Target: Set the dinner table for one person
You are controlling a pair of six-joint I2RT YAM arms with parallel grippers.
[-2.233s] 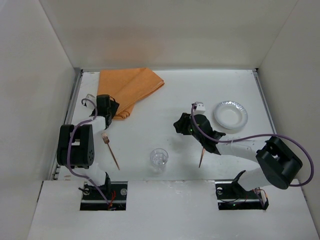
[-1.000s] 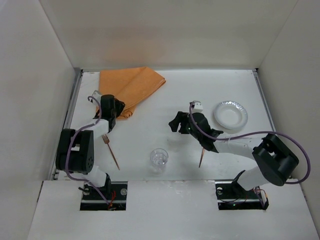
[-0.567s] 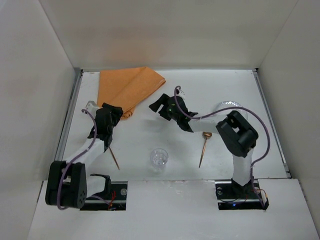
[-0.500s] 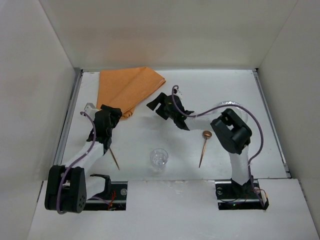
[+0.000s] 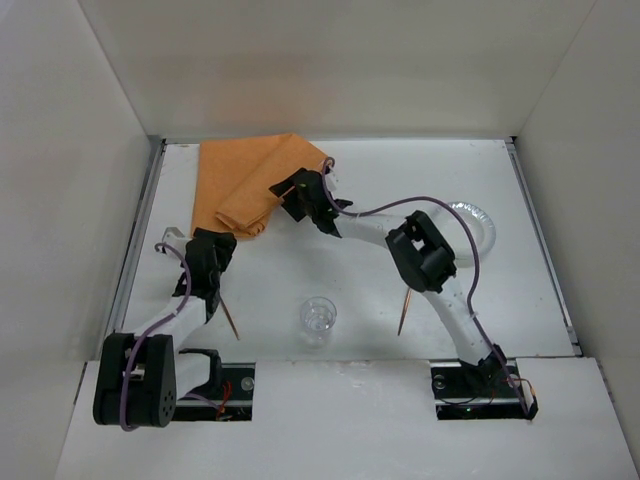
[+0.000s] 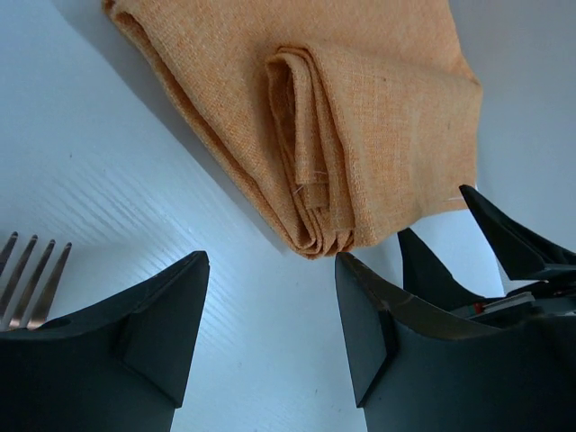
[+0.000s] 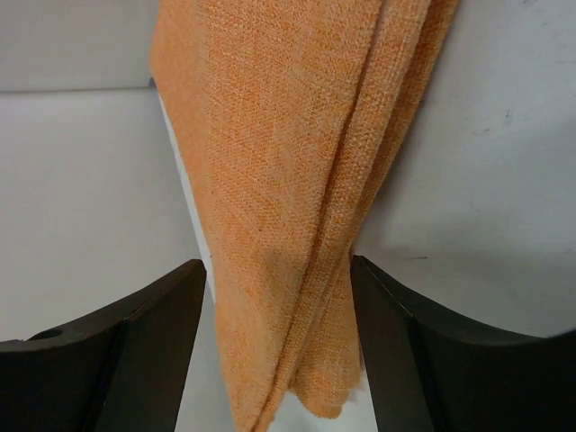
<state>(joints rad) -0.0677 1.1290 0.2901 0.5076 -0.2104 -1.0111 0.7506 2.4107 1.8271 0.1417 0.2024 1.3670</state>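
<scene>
Since a second ago my right gripper (image 5: 297, 195) has swung from mid-desk over to the folded orange woven cloth (image 5: 255, 175), jaws spread wide astride its edge. My left gripper (image 5: 207, 252) stands open too, just short of the cloth's folded corner, with the metal fork (image 6: 27, 279) beside it. Both things lie on the large matte white desk (image 5: 420, 170).
</scene>
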